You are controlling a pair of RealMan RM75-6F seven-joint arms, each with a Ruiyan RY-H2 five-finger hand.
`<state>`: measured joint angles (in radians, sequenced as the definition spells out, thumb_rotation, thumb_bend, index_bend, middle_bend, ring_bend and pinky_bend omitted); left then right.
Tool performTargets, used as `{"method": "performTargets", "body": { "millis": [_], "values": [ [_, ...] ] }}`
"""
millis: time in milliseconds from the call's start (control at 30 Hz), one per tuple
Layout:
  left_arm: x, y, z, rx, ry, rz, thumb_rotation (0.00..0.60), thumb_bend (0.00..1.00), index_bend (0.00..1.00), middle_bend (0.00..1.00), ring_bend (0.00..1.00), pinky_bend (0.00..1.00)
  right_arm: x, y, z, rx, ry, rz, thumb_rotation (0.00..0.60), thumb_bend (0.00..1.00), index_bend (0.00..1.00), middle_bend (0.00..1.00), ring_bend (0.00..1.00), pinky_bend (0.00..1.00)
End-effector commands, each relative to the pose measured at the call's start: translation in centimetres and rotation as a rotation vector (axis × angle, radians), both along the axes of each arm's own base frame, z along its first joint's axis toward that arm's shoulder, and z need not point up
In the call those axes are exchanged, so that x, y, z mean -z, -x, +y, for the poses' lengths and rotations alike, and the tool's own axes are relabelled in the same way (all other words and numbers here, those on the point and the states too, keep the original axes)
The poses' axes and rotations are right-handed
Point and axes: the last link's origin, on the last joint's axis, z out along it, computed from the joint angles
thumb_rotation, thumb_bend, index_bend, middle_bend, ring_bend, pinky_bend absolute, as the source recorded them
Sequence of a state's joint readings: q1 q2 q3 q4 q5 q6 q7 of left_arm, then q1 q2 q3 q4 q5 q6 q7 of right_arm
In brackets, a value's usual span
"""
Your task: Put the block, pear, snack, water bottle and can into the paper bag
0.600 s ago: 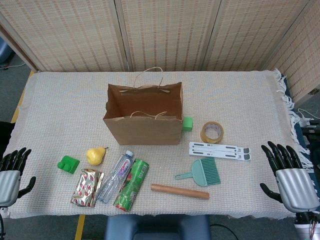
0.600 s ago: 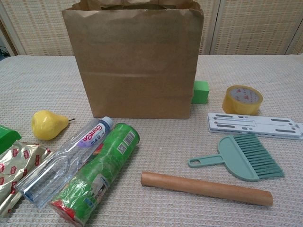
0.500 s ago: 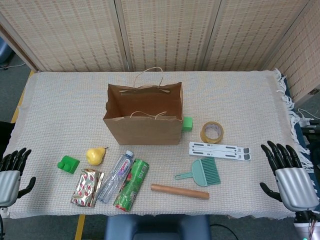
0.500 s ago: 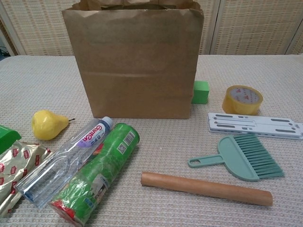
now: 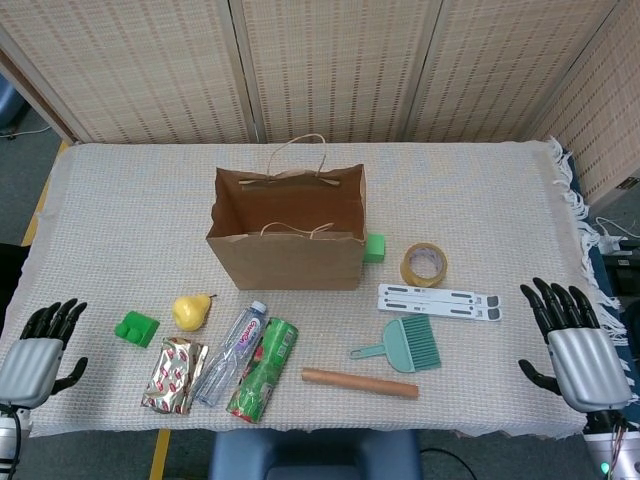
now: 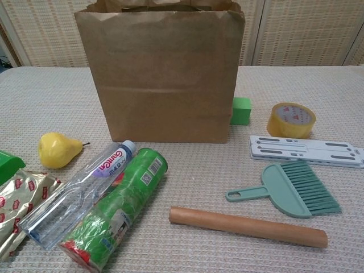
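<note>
Paper bag (image 5: pixel 288 240) upright, open, nothing visible inside.

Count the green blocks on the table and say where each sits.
2. One green block lies at the table's left, beside the pear. The other green cube sits against the paper bag's right side, partly hidden; the bag may hide more.

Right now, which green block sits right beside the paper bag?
The small green cube at the paper bag's right corner; the other green block lies near the pear.
</note>
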<state>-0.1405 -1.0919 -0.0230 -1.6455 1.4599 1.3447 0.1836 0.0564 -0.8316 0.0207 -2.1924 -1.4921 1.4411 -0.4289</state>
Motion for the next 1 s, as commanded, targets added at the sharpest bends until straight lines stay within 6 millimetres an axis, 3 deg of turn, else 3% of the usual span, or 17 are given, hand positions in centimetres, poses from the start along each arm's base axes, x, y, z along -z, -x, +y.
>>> {"method": "performTargets", "body": {
  "millis": [33, 333, 1000],
  "values": [
    [1.3, -0.4, 1.2, 0.036, 0.169, 0.109, 0.6, 0.36, 0.0, 0.0, 0.0, 0.09, 0.2, -0.1, 0.0, -0.003, -0.01, -0.001, 0.6, 0.1, 0.0, 0.0, 0.0, 0.0],
    [4.1, -1.6, 3.9, 0.091, 0.322, 0.22, 0.6, 0.36, 0.0, 0.0, 0.0, 0.09, 0.6, -0.2, -0.1, -0.007, -0.036, -0.008, 0.6, 0.1, 0.0, 0.0, 0.0, 0.0],
    [6.8, -2.3, 8.1, 0.078, 0.437, 0.355, 0.6, 0.35, 0.0, 0.0, 0.0, 0.08, 0.6, -0.4, 0.0, -0.018, -0.06, -0.027, 0.6, 0.1, 0.0, 0.0, 0.0, 0.0]
  ]
}}
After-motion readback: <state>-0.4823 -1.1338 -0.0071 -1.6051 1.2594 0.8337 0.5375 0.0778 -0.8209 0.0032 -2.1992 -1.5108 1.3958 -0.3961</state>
